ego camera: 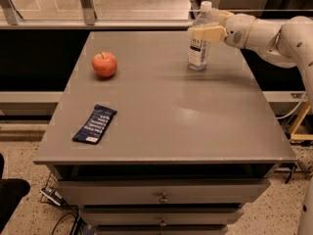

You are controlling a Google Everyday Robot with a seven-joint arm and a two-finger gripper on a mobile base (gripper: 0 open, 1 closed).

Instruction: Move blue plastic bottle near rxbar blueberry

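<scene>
- Landmark: red apple [104, 64], on the grey bench [176, 116] toward its back left in the camera view.
- Blue plastic bottle [198, 50]: upright on the bench, well to the right of the apple and slightly farther back; white cap on top, label facing the camera.
- Hand [201, 26]: well to the right of the apple, at the bottle's shoulder, with the arm reaching in from the right edge.
- Hand state: spread, one pale finger across the front of the bottle and the other behind its neck, bottle between them. Contact with the plastic: cannot tell.
- Rxbar blueberry [95, 124]: flat on the bench, well in front of the apple, lying at a slant with its pale end toward the camera.
- Bottle and bar sit well apart.
</scene>
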